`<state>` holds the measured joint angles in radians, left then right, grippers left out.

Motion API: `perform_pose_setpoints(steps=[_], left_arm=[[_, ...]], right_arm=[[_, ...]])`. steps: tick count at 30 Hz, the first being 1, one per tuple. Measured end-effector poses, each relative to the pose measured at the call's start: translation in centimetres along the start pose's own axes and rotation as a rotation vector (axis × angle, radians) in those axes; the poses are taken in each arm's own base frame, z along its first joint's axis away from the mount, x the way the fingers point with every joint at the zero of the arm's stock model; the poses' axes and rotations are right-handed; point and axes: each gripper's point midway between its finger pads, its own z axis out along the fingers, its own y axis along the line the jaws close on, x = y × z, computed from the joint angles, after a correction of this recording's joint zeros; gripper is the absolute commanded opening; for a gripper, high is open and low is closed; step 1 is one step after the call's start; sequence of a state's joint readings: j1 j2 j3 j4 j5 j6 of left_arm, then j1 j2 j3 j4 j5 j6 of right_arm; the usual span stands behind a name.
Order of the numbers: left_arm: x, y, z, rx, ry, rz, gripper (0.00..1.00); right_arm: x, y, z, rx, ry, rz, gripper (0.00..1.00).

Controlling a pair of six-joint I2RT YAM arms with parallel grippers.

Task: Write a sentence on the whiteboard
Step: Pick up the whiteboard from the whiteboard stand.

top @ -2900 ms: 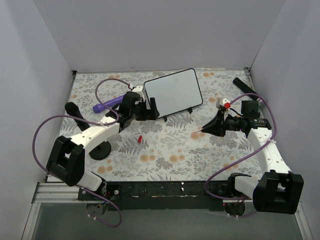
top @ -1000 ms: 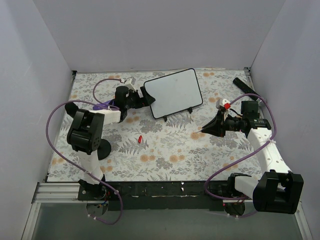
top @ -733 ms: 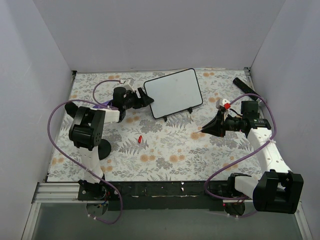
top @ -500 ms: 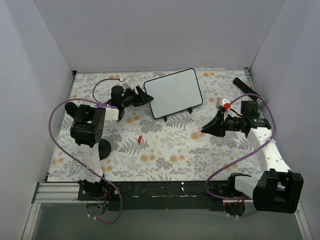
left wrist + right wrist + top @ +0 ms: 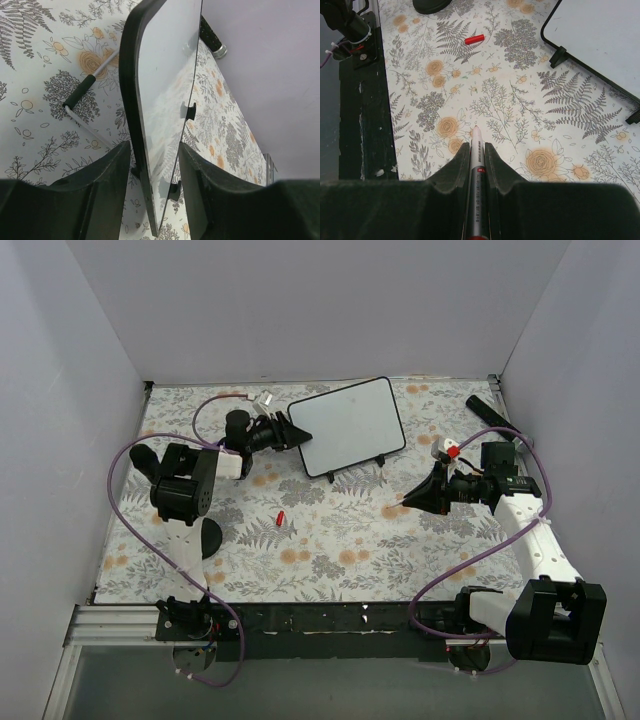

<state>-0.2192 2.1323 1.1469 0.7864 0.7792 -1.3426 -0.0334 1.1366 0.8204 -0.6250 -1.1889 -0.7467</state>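
The whiteboard leans on a thin light-grey wire stand at the back middle of the table. Its face is plain white, and no sentence is written on it yet. My left gripper is at the board's left edge. Its jaws stand on either side of that edge, open, with a little space on the face side. My right gripper hovers over the cloth to the right of the board. It is shut on a marker whose bare tip points down and left.
A small red cap lies on the flowered cloth in front of the board and also shows in the right wrist view. A black cylinder lies at the back right corner. The stand's foot sticks out under the board.
My left arm has swung back and right to the board's left edge, and its jaws have narrowed around that edge. The right arm and the marker have not moved.
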Motion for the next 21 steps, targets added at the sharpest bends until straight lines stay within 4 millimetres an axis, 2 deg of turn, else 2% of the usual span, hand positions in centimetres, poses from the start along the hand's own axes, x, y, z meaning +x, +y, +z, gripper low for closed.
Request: perform_pose_setpoints(steps=[6, 10, 16, 19, 21], left_arm=[[-0.3, -0.5, 0.1, 0.029, -0.011, -0.002, 0.37], [-0.4, -0.7, 0.2, 0.048, -0.019, -0.006, 0.25], [0.7, 0.2, 0.4, 0.046, -0.006, -0.045, 0.24], [0.6, 0.0, 0.4, 0.055, -0.008, -0.046, 0.03], [0.6, -0.5, 0.3, 0.075, -0.004, -0.05, 0.0]], right_arm=[[0.0, 0.0, 0.0, 0.0, 0.0, -0.007, 0.01], [0.0, 0.0, 0.0, 0.0, 0.001, -0.01, 0.01], [0.0, 0.0, 0.0, 0.0, 0.001, -0.011, 0.01], [0.0, 0.0, 0.0, -0.001, 0.001, -0.01, 0.01], [0.0, 0.0, 0.0, -0.001, 0.001, -0.01, 0.01]])
